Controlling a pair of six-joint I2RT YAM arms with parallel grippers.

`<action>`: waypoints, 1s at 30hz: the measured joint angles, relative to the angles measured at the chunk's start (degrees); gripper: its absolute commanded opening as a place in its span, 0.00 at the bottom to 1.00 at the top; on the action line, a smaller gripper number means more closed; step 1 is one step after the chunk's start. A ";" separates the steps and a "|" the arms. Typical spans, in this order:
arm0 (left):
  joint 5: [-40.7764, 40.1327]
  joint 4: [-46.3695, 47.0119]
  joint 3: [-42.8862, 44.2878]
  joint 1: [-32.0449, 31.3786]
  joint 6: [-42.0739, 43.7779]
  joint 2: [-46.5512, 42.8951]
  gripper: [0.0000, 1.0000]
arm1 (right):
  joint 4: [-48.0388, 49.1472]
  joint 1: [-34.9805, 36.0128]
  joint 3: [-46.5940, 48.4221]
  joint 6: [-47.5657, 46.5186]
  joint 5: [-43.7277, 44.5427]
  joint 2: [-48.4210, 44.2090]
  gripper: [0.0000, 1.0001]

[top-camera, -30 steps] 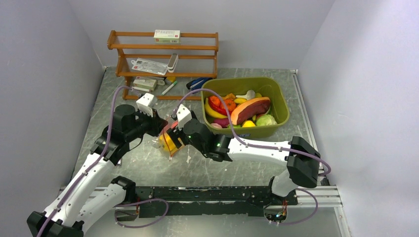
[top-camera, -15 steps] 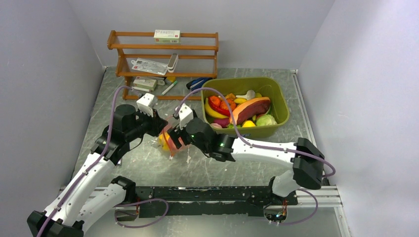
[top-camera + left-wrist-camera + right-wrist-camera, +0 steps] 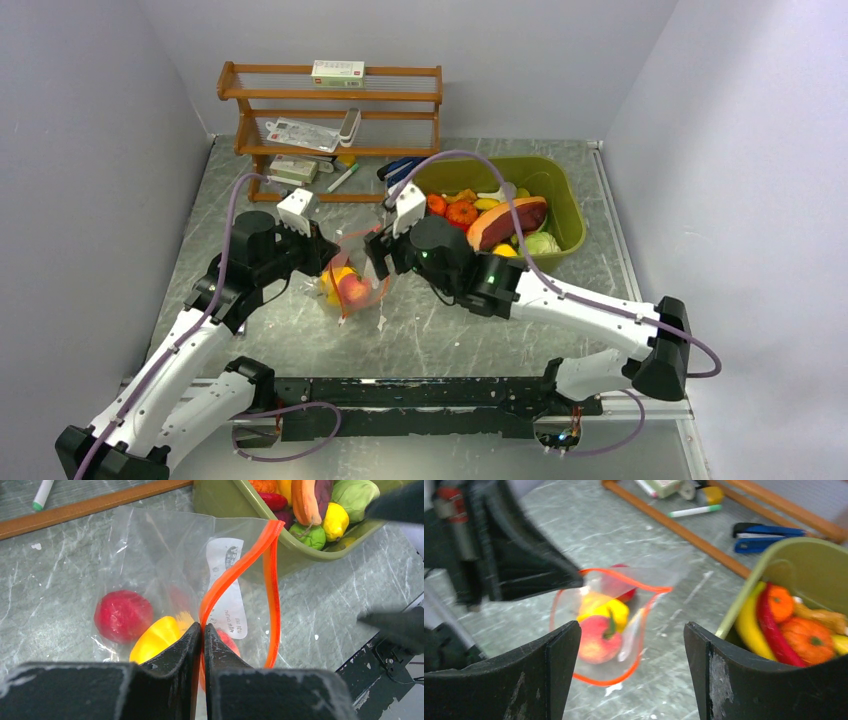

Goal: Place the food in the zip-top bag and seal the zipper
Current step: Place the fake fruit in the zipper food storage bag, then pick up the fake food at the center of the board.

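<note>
3 foods (image 3: 596,639) in zip-top bag (image 3: 150,545), tub (image 3: 819,575) w/ more; left fingers (image 3: 175,650) clamped on zipper (image 3: 272,580), right fingers (image 3: 549,680) apart.

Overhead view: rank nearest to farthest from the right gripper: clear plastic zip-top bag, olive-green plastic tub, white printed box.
1. Clear plastic zip-top bag, beside the right gripper.
2. Olive-green plastic tub, farther right.
3. White printed box, atop back rack.

Soft, even light from above leaves only faint shadows on the bench (image 3: 450,335). Around the right gripper (image 3: 631,635) everything smears with motion blur, worst to its left. Ahead of the left gripper (image 3: 202,627) the zip-top bag (image 3: 150,555) is sharp, with pale glare.
</note>
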 measured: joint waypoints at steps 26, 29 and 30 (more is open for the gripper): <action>-0.02 -0.02 0.00 0.00 0.02 0.07 0.07 | -35.89 -33.11 16.68 44.06 21.75 11.65 0.67; 0.00 -0.02 0.00 0.00 0.02 0.04 0.07 | -41.75 -35.60 19.61 50.86 21.38 16.59 0.67; 0.00 -0.02 0.00 0.00 0.02 0.04 0.07 | -43.65 -36.57 20.06 53.33 20.92 18.01 0.67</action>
